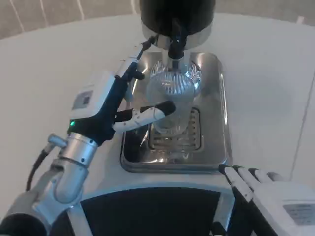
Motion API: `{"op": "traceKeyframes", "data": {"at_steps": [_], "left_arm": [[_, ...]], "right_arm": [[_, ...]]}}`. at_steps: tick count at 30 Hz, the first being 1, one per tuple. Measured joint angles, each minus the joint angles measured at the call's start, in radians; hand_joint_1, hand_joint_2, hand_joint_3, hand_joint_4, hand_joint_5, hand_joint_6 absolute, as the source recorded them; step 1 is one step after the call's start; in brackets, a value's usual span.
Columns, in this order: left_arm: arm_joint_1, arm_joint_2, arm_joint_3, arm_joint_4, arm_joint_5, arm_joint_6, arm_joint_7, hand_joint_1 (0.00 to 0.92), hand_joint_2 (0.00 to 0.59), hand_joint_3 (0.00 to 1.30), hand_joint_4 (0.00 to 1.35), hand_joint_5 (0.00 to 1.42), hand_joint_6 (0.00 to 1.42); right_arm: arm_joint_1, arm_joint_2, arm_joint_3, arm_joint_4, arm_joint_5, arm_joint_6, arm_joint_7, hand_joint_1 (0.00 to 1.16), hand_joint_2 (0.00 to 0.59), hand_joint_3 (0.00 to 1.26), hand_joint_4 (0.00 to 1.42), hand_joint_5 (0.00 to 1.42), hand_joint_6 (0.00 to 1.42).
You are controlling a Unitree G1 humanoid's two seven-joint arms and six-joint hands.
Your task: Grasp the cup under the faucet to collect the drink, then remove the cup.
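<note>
Clear plastic cup sits upright on the drip tray, right under the black faucet of the dispenser. Ribbed, thin-walled by the look, so prob light and a bit squashy; squeeze too hard and it could buckle, esp once there's liquid in it. Best hold looks like mid-wall, fingers on opposite sides, kept upright. Ribbed wall, maybe slick if wet. Left robot hand is open at the cup's left side, one finger across the front: moving, not holding the cup. Right robot hand is held above the table edge near the tray's front corner, fingers lying straight and side by side, holding nothing. Can't tell if any drink is in the cup or flowing; transparent wall plus tray glare blur it. Dispenser top is cut off by the frame.
</note>
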State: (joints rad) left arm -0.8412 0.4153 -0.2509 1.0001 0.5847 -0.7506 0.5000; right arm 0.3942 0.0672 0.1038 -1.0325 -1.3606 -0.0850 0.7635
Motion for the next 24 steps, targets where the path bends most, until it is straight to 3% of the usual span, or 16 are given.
{"op": "traceKeyframes", "data": {"at_steps": [4, 8, 13, 19, 24], "left_arm": [[0.027, 0.041, 0.015, -0.029, -0.028, -0.041, -0.006, 0.059, 0.032, 0.00, 0.03, 0.40, 0.75], [0.068, 0.112, 0.051, -0.050, -0.032, -0.082, -0.006, 0.040, 0.033, 0.01, 0.08, 0.41, 0.75], [0.112, 0.172, 0.079, -0.051, -0.036, -0.111, -0.006, 0.026, 0.044, 0.07, 0.12, 0.36, 0.58], [0.191, 0.264, 0.096, -0.074, -0.036, -0.175, -0.018, 0.029, 0.056, 0.10, 0.15, 0.34, 0.53], [0.267, 0.313, 0.115, -0.090, -0.034, -0.204, -0.020, 0.031, 0.066, 0.12, 0.16, 0.32, 0.49]], "right_arm": [[-0.011, -0.002, -0.010, 0.000, 0.041, 0.028, -0.011, 0.26, 0.462, 0.00, 0.00, 0.00, 0.00], [-0.101, -0.008, -0.062, 0.000, 0.122, 0.091, -0.031, 0.26, 0.463, 0.00, 0.00, 0.00, 0.00], [-0.188, -0.005, -0.096, 0.000, 0.191, 0.152, -0.036, 0.25, 0.475, 0.00, 0.00, 0.00, 0.00], [-0.280, 0.000, -0.137, 0.000, 0.328, 0.298, -0.035, 0.23, 0.482, 0.00, 0.00, 0.00, 0.00], [-0.343, -0.002, -0.162, 0.001, 0.424, 0.395, -0.041, 0.22, 0.482, 0.00, 0.00, 0.00, 0.00]]}}
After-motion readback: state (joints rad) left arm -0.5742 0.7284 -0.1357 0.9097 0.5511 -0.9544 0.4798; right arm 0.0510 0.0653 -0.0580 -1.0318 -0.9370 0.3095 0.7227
